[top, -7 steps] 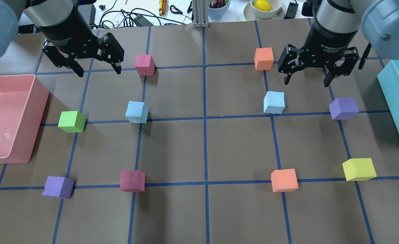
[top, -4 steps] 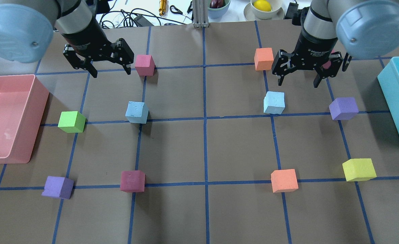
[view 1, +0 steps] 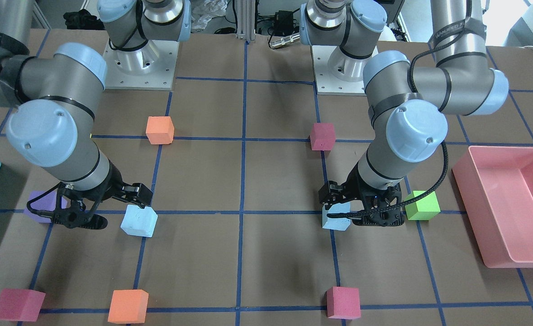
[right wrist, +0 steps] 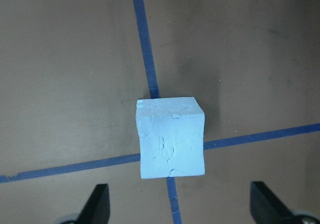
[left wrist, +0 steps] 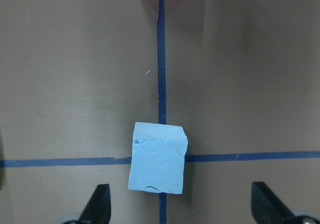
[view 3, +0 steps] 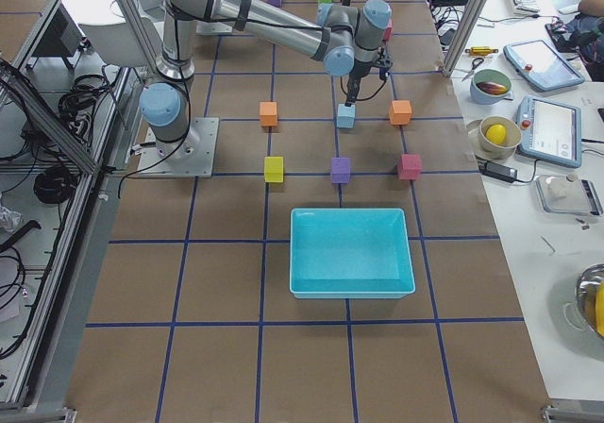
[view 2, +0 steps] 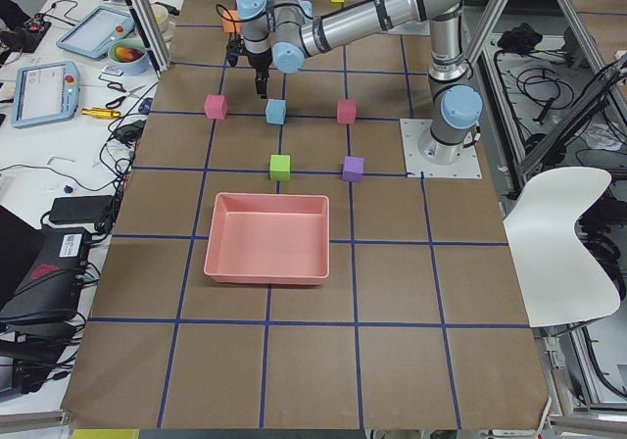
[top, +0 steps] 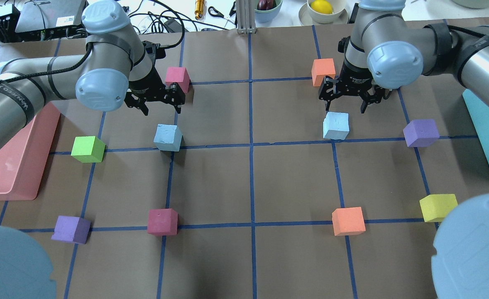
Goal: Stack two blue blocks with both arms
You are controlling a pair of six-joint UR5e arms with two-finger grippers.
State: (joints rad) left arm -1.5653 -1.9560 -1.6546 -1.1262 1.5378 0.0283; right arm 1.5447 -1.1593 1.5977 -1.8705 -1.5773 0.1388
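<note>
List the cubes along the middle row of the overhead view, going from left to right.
green cube → blue block on the left arm's side → blue block on the right arm's side → purple cube

Left gripper (top: pixel 162 109) and right gripper (top: pixel 345 109) gape (pointing down).
</note>
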